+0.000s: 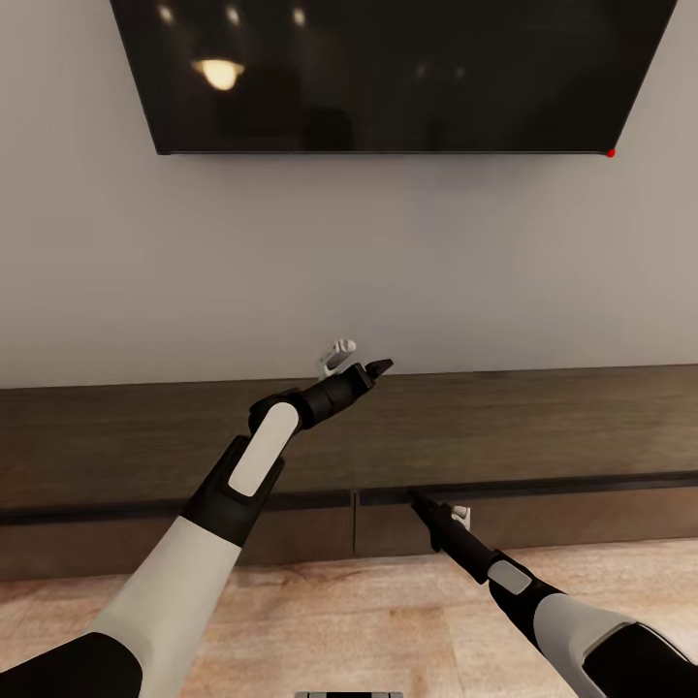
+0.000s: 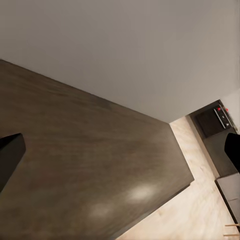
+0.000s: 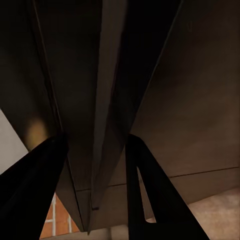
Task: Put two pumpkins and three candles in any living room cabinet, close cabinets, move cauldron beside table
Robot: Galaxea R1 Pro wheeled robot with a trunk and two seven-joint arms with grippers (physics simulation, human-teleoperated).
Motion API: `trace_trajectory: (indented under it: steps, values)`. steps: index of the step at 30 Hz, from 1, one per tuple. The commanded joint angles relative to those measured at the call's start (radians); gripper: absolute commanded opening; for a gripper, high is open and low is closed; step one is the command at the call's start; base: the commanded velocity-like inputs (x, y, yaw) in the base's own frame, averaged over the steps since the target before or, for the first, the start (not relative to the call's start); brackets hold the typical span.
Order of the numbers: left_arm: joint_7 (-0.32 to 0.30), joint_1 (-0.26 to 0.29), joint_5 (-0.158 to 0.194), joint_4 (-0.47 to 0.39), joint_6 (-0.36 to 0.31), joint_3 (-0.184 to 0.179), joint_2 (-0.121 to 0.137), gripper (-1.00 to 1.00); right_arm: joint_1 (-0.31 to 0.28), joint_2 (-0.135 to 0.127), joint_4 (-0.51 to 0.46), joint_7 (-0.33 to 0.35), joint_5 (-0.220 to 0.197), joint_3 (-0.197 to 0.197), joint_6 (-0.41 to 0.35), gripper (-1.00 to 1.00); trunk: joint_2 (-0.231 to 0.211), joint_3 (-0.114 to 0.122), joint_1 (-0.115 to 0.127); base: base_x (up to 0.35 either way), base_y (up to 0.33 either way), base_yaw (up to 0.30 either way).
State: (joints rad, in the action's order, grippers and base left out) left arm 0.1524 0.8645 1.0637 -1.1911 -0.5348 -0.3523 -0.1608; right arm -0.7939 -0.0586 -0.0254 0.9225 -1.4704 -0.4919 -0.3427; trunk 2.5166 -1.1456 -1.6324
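The right gripper (image 1: 419,499), lower centre-right of the head frame, has its tip at the shadowed gap under the cabinet (image 1: 543,427) top, just beside the seam between two drawer fronts; in its wrist view the two dark fingers (image 3: 150,200) stand apart with the drawer edges running between them, clamped on nothing. The left gripper (image 1: 357,366) hovers mid-frame above the cabinet top, and its wrist view shows a black fingertip (image 2: 9,155) at each side edge, well apart, with bare wood between them, so it is spread and empty. The risk, as I judge it, lies with the right arm: the fronts have no handles, so a pull from that thin lip could slip off, or the tip could jam in the gap and scrape the front; catching the seam could also drag the wrong drawer. The left arm, hanging over the top, could knock the wood if the trunk shifts. Both drawers in the lower middle look closed, so their insides are hidden and I cannot tell what they hold. A TV (image 1: 388,68) fills the upper frame.
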Motion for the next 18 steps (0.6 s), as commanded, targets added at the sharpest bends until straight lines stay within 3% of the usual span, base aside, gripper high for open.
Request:
trace_trajectory:
  steps: [1,18]
  values:
    - [0.009,0.001,0.01,-0.001,-0.002,-0.001,0.0,1.0,-0.002,0.0,0.002,-0.001,-0.013,0.019,-0.001,-1.0,0.0,-0.001,0.0,-0.015,0.0,0.0]
    - [0.009,0.001,0.01,0.011,-0.001,-0.001,0.0,1.0,-0.002,0.0,0.002,-0.001,-0.013,0.019,-0.001,-1.0,0.0,-0.001,0.0,-0.025,0.0,0.0]
